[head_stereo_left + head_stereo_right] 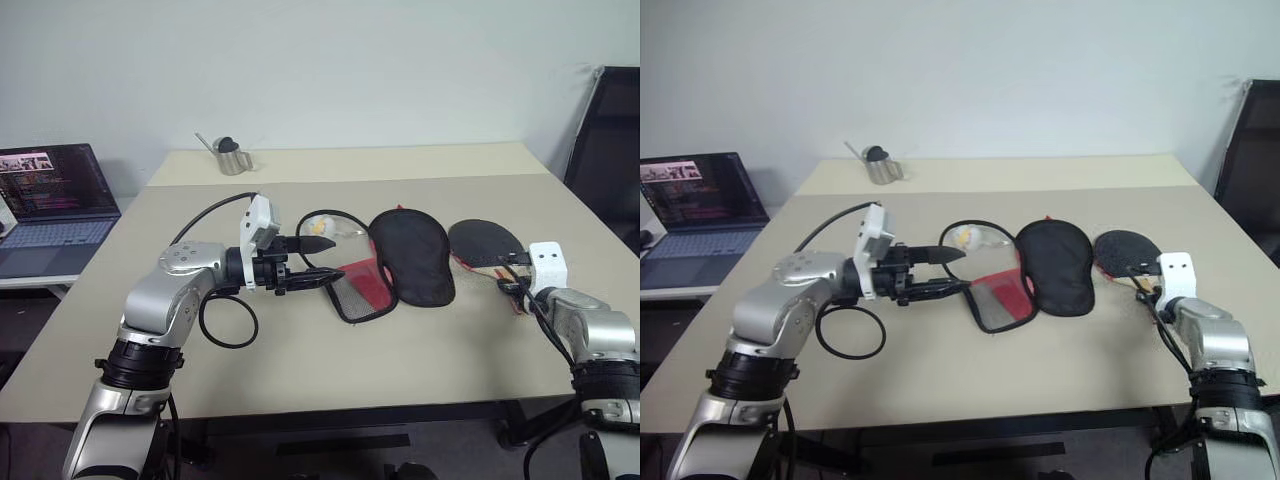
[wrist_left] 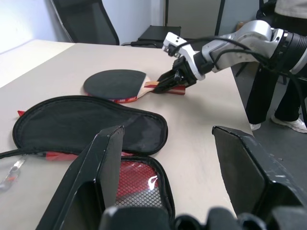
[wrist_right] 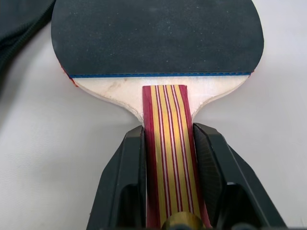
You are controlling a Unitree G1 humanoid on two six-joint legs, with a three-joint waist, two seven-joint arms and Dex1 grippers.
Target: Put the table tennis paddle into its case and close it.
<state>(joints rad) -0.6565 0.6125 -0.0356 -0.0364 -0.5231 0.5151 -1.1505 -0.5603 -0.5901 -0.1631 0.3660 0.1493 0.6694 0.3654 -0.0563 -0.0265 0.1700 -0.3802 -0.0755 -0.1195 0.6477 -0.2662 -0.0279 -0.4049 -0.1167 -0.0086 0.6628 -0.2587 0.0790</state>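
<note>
The table tennis paddle [image 1: 483, 242] lies flat on the table at the right, black rubber face up. Its striped handle [image 3: 168, 158] sits between the fingers of my right gripper [image 3: 168, 132], which press on both of its sides. The black case [image 1: 412, 255] lies unzipped at the table's middle, just left of the paddle. Its mesh and red flap [image 1: 360, 290] is folded out to the left. My left gripper [image 1: 328, 262] points level toward the right at that flap. Its fingers stand wide apart, the lower one at the flap's rim [image 2: 144, 179].
A laptop [image 1: 50, 205] stands on a side desk at the left. At the table's far side is a metal pitcher [image 1: 232, 157]. A black cable loop [image 1: 228, 320] hangs by my left arm. A black chair [image 1: 610, 150] stands beyond the right edge.
</note>
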